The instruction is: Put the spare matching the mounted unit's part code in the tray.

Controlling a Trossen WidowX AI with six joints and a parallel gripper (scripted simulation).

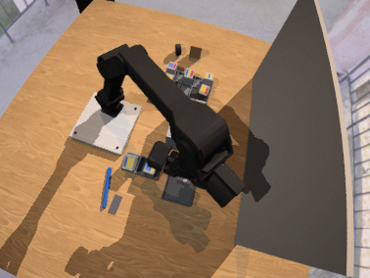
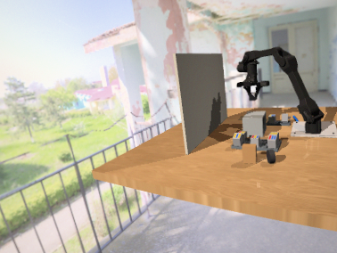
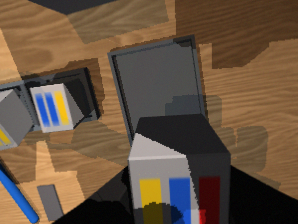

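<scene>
My gripper (image 2: 253,93) (image 3: 174,167) is shut on a grey spare (image 3: 149,167) (image 2: 253,88) with yellow, blue and red stripes, held high above the table. The dark grey open tray (image 1: 177,197) (image 3: 114,70) lies below and ahead of it in the wrist view; the spare hides the tray's near end, and the visible floor is bare. The mounted unit appears to be the large grey box (image 2: 252,123), mostly hidden behind the arm in the top view. Its back code is not readable now.
A rack beside the tray holds two striped spares (image 1: 129,162) (image 3: 51,108). Another rack at the back holds several spares (image 1: 204,90) (image 2: 239,139). A tall dark panel (image 1: 300,142) (image 2: 201,98) stands to one side. A blue rod (image 1: 107,188), grey strip (image 1: 115,205), brown block (image 1: 196,52) and black wheel (image 2: 271,156) lie about.
</scene>
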